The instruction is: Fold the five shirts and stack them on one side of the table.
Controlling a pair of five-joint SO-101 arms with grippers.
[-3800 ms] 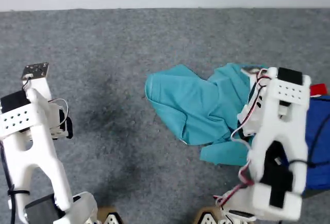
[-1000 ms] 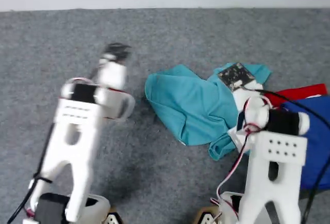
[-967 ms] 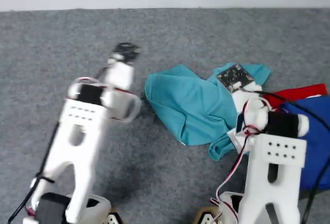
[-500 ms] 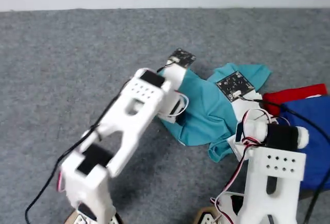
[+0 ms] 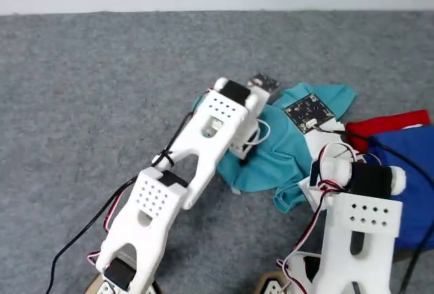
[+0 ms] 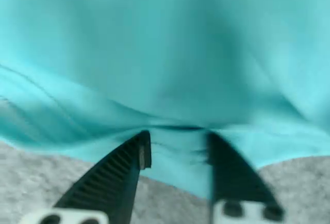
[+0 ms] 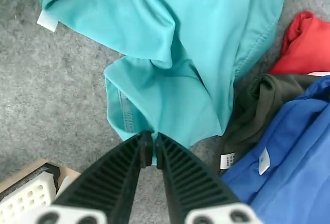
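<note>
- Right of centre in the high view, a teal shirt (image 5: 278,162), crumpled and unfolded on the grey tabletop (image 5: 102,70), with one sleeve end poking out toward the upper right of the heap.
- At the heap's lower left edge, a small white label (image 5: 235,187) against the grey.
- Across the shirt's left part, the left arm (image 5: 203,138), stretched on a slant from the lower left of the frame up onto the cloth.
- Left hand (image 6: 178,149) about half open and closing in its own wrist view, one dark finger on either side of a stretch of teal hem, nothing clamped, grey tabletop just past the hem.
- At the lower right of the high view, the right arm (image 5: 352,219), its wrist end over the shirt's right part.
- Right hand (image 7: 151,149) closed tight, tips meeting above the edge of a folded-under flap of teal cloth, nothing pinched between them.
- Beside the teal heap at the right edge of the high view, a red shirt (image 5: 390,123), bunched up.
- Just below the red one, toward the lower right corner, a blue shirt (image 5: 413,185), partly under the right arm.
- In the right wrist view, a dark olive shirt (image 7: 258,105), wedged between the teal, red and blue cloth, with a white tag at its edge.
</note>
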